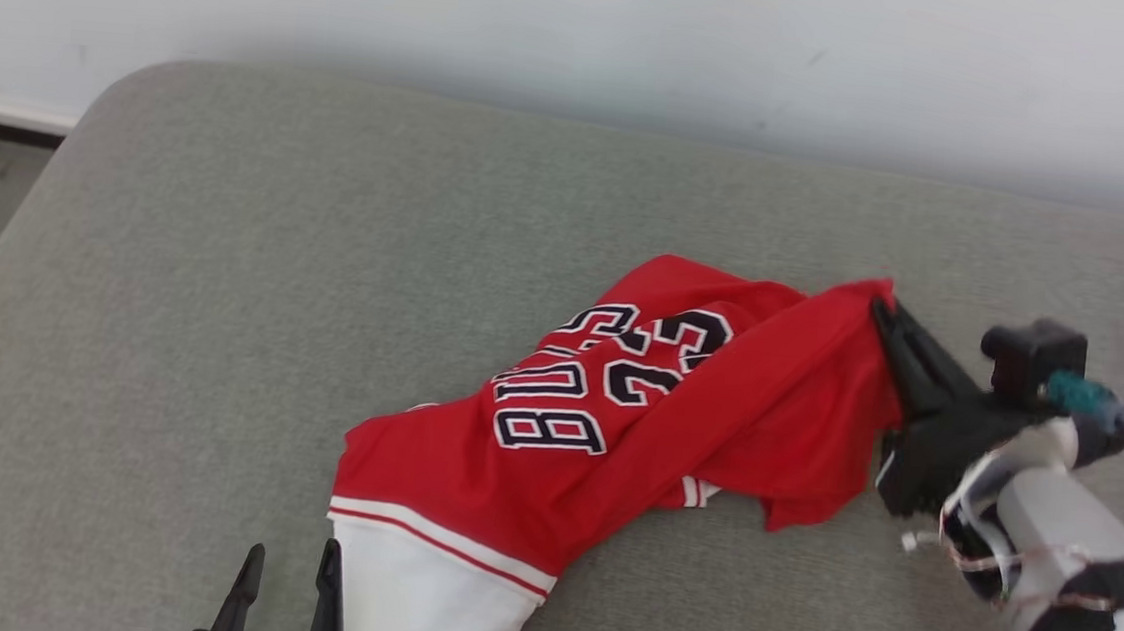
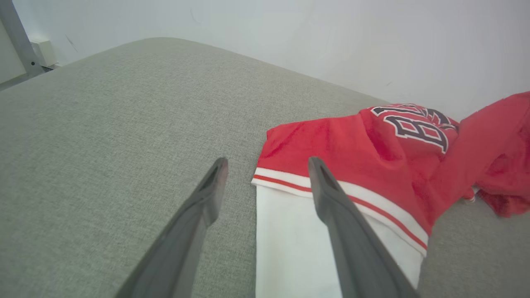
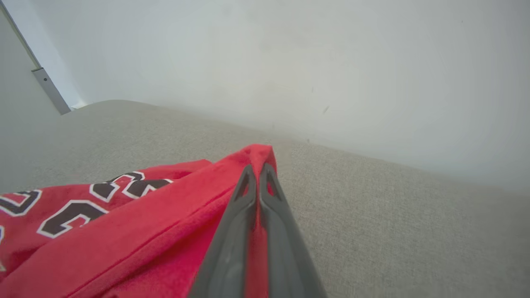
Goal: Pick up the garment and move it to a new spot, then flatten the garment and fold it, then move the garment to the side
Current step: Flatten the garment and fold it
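My right gripper [image 3: 257, 170] is pinched tight on a raised fold of the red garment [image 1: 633, 431] — the jersey lies crumpled on the grey cushion [image 1: 224, 279], its white part nearest me. My left gripper [image 2: 268, 164] hangs with fingers spread at that white edge — whether it touches the cloth I cannot tell
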